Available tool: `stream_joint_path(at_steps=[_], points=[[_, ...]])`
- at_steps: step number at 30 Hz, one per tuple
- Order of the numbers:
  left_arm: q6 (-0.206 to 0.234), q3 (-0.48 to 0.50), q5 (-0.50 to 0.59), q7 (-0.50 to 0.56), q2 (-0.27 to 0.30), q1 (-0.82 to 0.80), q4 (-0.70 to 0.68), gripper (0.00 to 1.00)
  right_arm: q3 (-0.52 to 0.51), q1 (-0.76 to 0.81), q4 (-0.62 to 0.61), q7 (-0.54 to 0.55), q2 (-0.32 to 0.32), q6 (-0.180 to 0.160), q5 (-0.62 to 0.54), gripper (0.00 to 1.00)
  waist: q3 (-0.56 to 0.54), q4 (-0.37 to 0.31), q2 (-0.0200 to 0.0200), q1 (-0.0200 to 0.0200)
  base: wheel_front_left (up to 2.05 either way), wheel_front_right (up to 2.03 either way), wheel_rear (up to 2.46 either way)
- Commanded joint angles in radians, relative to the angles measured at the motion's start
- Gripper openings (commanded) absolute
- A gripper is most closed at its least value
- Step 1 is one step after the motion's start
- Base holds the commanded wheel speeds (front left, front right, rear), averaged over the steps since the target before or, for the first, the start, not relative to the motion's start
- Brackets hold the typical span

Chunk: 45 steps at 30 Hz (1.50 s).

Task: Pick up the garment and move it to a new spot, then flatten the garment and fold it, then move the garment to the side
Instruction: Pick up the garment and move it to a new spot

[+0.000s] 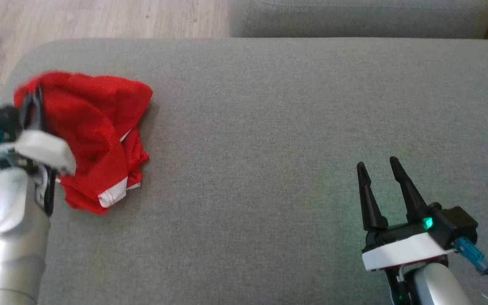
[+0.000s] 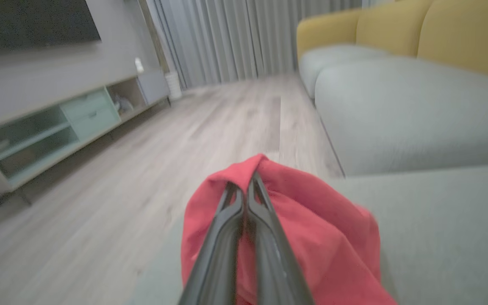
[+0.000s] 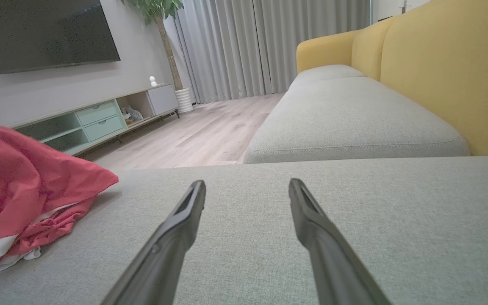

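Currently the left hand (image 2: 244, 186) is clamped shut on a raised fold of the red garment (image 1: 95, 127), which sits bunched by the left edge of the grey cushion (image 1: 269, 106), toward its far corner. The right hand (image 1: 377, 163) stands wide open, holding nothing, over the cushion's near right part, well apart from the garment.

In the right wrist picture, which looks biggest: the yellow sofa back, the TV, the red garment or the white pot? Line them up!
Biggest: sofa back
Next: garment, then TV
Smallest: pot
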Motion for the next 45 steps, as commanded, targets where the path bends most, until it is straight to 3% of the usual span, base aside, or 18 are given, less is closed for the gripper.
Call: stream_joint_path(at_steps=[1, 5, 12, 20, 28, 36, 37, 38, 39, 45], points=[[0.009, 0.039, 0.002, -0.048, 0.047, -0.067, -0.06, 0.0, 0.025, -0.018, -0.024, -0.011, -0.006, -0.001, 0.007, 1.0, -0.013, 0.0, 0.0, 0.0001, 0.0, 0.0, 0.0], [-0.001, 0.023, 0.007, -0.115, 0.026, -0.079, -0.204, 0.0, 0.031, -0.004, -0.016, -0.011, -0.006, -0.001, 0.022, 1.0, -0.048, -0.003, 0.0, 0.0001, 0.0, 0.0, 0.0], [-0.021, -0.068, 0.055, -0.127, -0.012, -0.024, -0.51, 0.0, 0.042, 0.01, -0.013, -0.011, -0.006, -0.001, 0.039, 1.0, -0.089, -0.022, 0.0, 0.0001, 0.0, 0.0, 0.0], [-0.048, -0.19, 0.059, -0.01, -0.056, 0.058, -0.71, 0.0, 0.064, 0.001, -0.021, -0.011, -0.006, -0.001, 0.055, 1.0, -0.089, -0.112, 0.0, 0.0001, 0.0, 0.0, 0.0], [-0.057, -0.306, 0.053, 0.074, -0.131, 0.086, -0.719, 0.0, 0.094, -0.047, -0.051, -0.011, -0.006, -0.001, 0.058, 1.0, -0.042, -0.303, 0.0, 0.0001, 0.0, 0.0, 0.0], [-0.058, -0.366, 0.07, 0.057, -0.194, -0.03, -0.594, 0.0, 0.119, -0.082, -0.106, -0.011, -0.006, -0.001, 0.098, 1.0, 0.02, -0.449, 0.0, 0.0001, 0.0, 0.0, 0.0], [-0.059, -0.373, 0.075, 0.047, -0.199, -0.053, -0.572, 0.16, 0.119, -0.085, -0.11, -0.011, -0.006, -0.001, 0.102, 1.0, 0.026, -0.459, 0.0, 0.0001, 0.0, 0.0, 0.0], [-0.055, -0.376, 0.08, 0.029, -0.206, -0.075, -0.553, 0.93, 0.118, -0.087, -0.114, -0.011, -0.006, -0.001, 0.105, 1.0, 0.031, -0.464, 0.0, 0.0001, 0.0, 0.0, 0.0], [-0.046, -0.376, 0.083, 0.01, -0.211, -0.095, -0.532, 1.0, 0.115, -0.088, -0.116, -0.011, -0.006, -0.001, 0.109, 1.0, 0.035, -0.468, 0.0, 0.0001, 0.0, 0.0, 0.0], [0.023, -0.355, 0.102, -0.064, -0.219, -0.144, -0.422, 1.0, 0.102, -0.09, -0.121, -0.011, -0.006, -0.001, 0.111, 1.0, 0.048, -0.455, 0.0, 0.0001, 0.0, 0.0, 0.0]])
